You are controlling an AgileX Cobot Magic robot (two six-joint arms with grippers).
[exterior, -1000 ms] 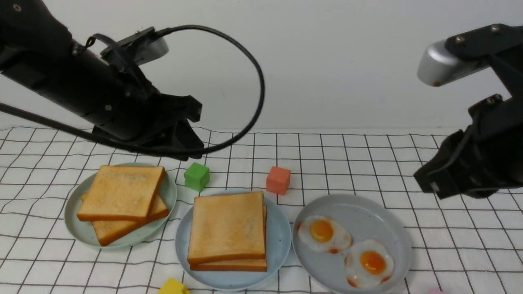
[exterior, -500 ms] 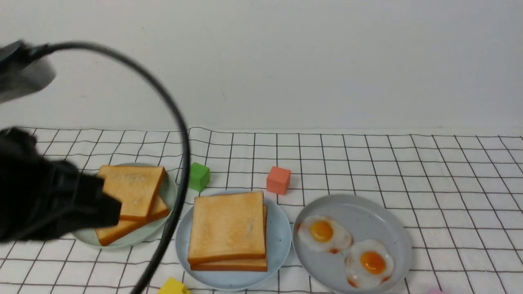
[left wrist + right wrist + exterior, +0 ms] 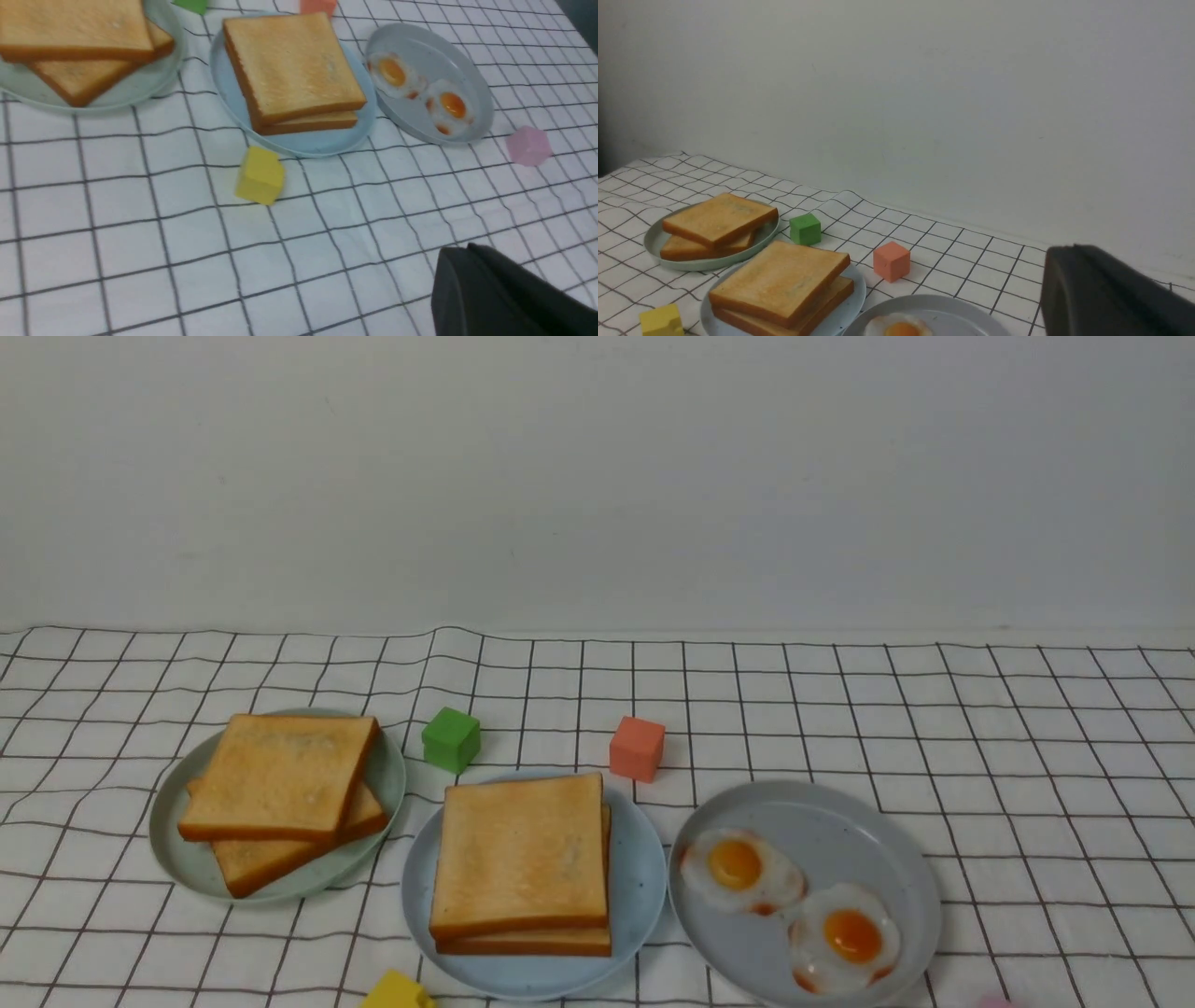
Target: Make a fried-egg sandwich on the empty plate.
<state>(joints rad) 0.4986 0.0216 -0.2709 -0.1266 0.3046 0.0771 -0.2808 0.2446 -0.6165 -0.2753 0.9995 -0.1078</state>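
Two golden-brown toast slices (image 3: 518, 854) lie stacked on the light-blue plate (image 3: 644, 882) at the front centre. No egg shows between them. The stack also shows in the left wrist view (image 3: 292, 65) and the right wrist view (image 3: 780, 280). Neither arm is in the front view. My left gripper (image 3: 462, 249) shows only in its wrist view, jaws together and empty, above bare cloth nearer than the plates. My right gripper (image 3: 1069, 249) shows only in its wrist view, jaws together and empty, raised to the right of the plates.
A pale green plate (image 3: 168, 840) at the left holds two more toast slices (image 3: 275, 775). A grey plate (image 3: 896, 859) at the right holds two fried eggs (image 3: 738, 868) (image 3: 845, 933). Green (image 3: 450, 739), orange (image 3: 637, 747), yellow (image 3: 397, 991) and pink (image 3: 528, 145) cubes lie around.
Both arms have pulled back out of the front view: the right arm left first, then the left arm swept off to the left. The plates and food have not moved.
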